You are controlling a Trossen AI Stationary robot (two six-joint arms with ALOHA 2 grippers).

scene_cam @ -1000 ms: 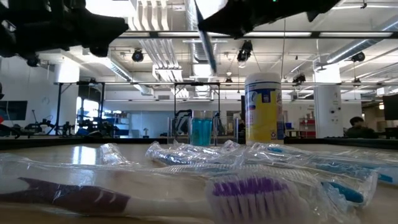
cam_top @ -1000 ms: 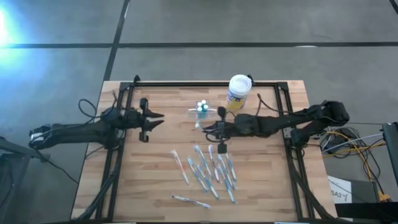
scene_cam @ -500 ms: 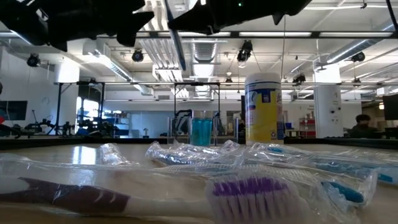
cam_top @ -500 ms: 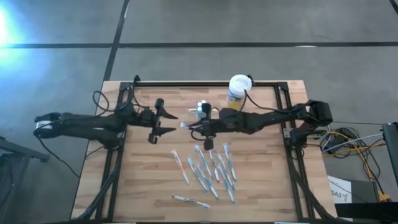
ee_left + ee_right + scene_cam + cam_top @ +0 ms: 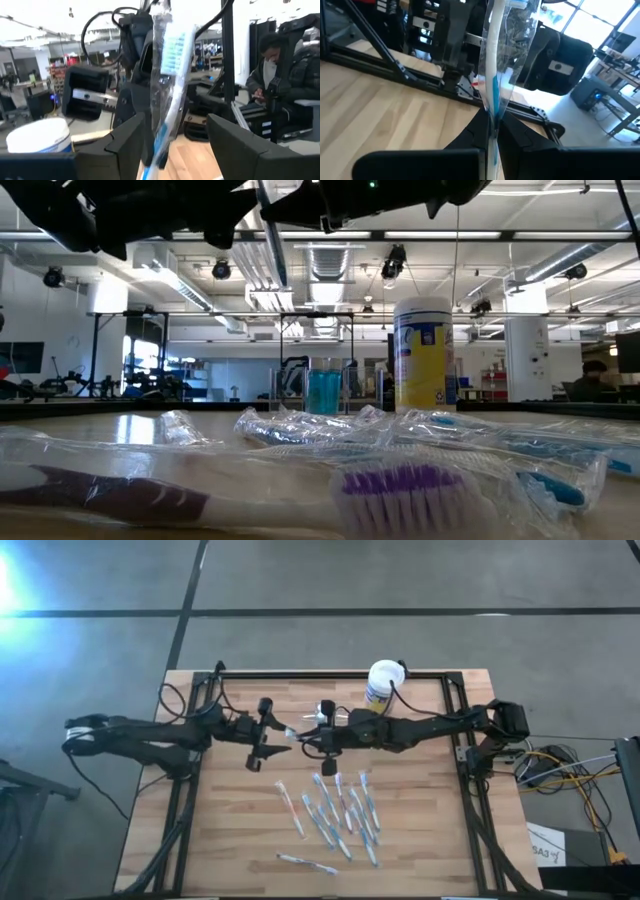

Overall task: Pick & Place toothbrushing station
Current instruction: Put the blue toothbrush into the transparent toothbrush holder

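- Right gripper [image 5: 308, 737] pinches a wrapped toothbrush [image 5: 495, 75] above the tabletop [image 5: 420, 830].
- Left gripper [image 5: 282, 737], fingers spread wide, flanks that toothbrush.

- The wooden slatted table [image 5: 240, 830] carries everything, and a black metal frame [image 5: 300, 675] runs along its far edge and sides.
- The white-lidded canister with a yellow label [image 5: 383, 685] stands at the table's far edge, right of centre.
- The small see-through plastic holder [image 5: 325, 712] stands just left of the canister.
- A spread of plastic-wrapped toothbrushes [image 5: 340, 815] lies on the near half of the table, before the holder and canister.
- One more wrapped toothbrush [image 5: 307, 863] lies apart at the near edge.
- The left gripper [image 5: 275, 737] and right gripper [image 5: 312, 737] meet above the table's middle, before the holder, with a wrapped toothbrush [image 5: 293, 734] between them.
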